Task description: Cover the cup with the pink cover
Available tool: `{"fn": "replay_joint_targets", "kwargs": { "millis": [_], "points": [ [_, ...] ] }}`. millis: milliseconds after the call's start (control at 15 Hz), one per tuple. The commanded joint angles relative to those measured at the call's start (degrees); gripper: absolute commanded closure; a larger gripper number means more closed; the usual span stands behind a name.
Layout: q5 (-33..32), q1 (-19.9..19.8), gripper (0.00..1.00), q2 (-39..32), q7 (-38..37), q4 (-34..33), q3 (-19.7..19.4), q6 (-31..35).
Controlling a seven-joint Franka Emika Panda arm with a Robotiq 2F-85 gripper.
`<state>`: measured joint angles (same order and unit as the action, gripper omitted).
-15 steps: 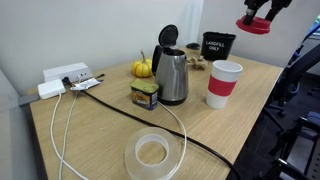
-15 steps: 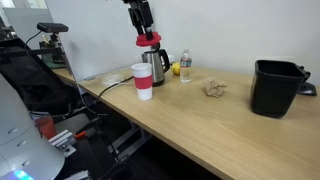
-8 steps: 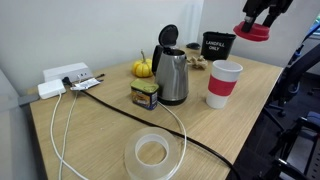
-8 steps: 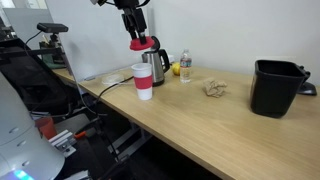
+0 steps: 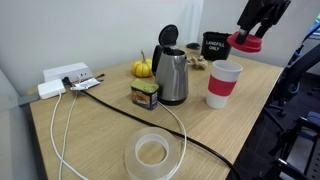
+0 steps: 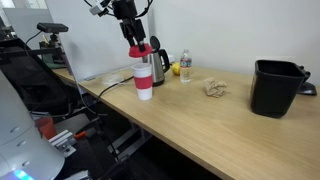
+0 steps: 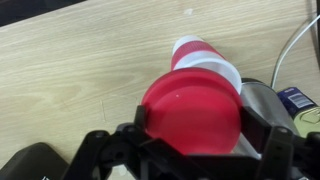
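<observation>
The cup is a tall white paper cup with a red-pink band, standing near the table's edge beside the steel kettle; it also shows in an exterior view and in the wrist view. My gripper is shut on the pink cover, a round flat red-pink lid, and holds it in the air a little above and to the side of the cup's mouth. In the wrist view the pink cover fills the space between the jaws and hides part of the cup. It also shows in an exterior view.
A black printed bin stands behind the cup. A food tin, a small pumpkin, a clear tape roll, a power strip and a black cable lie on the wooden table. The black bin stands at the far end.
My gripper has moved down and toward the cup with the pink cover held in it. Nothing on the table has moved.
</observation>
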<state>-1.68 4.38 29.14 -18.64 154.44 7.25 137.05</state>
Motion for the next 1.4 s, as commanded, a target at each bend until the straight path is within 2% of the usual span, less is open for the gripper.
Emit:
{"fn": "replay_joint_targets", "kwargs": {
  "millis": [0,800,1333],
  "points": [
    [1.2,0.3,0.33,-3.0,2.5,-0.6,0.5,2.6],
    [-0.7,0.8,0.33,-10.9,3.2,-4.7,2.6,1.5],
    [-6.5,0.1,0.33,-15.2,-0.1,-7.3,4.4,0.4]
  ]
}}
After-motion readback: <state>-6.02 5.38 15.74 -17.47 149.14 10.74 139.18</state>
